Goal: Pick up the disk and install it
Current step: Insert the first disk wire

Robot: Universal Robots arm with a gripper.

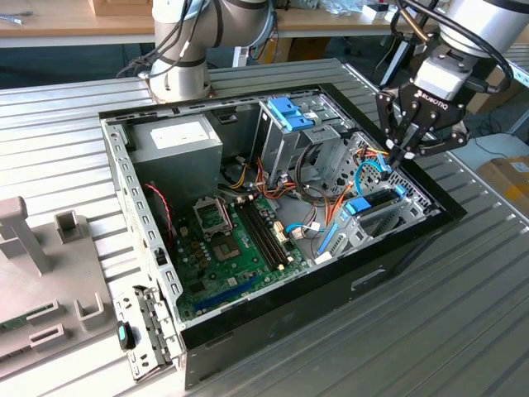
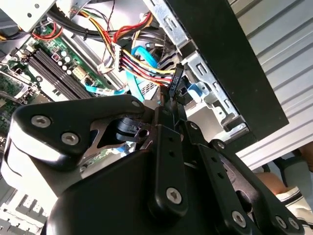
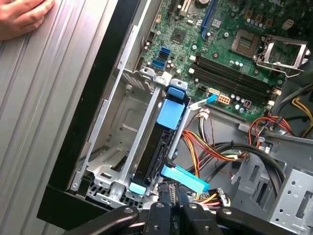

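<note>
At the exterior view's left a grey plastic fixture stood on the ribbed table, well apart from the work. Next came the open case, lying on its side so that its inside faced up for reach from above. In it, the power supply sat in the far corner, the motherboard lay flat in the middle, and the drive cage rose beyond it.

Further right, the disk stood on edge in the bay against the case's wall, its light-blue carrier uppermost. It looked seated there rather than loose. The end effector hung just above that bay's far end, fingers drawn together. They pinched something thin.

A bundle of orange, red and yellow cables crowded the gap beside the bay, and a blue cable ran right under the fingertips, leaving little room. In the first wrist view a hand rested on the table outside the case.
</note>
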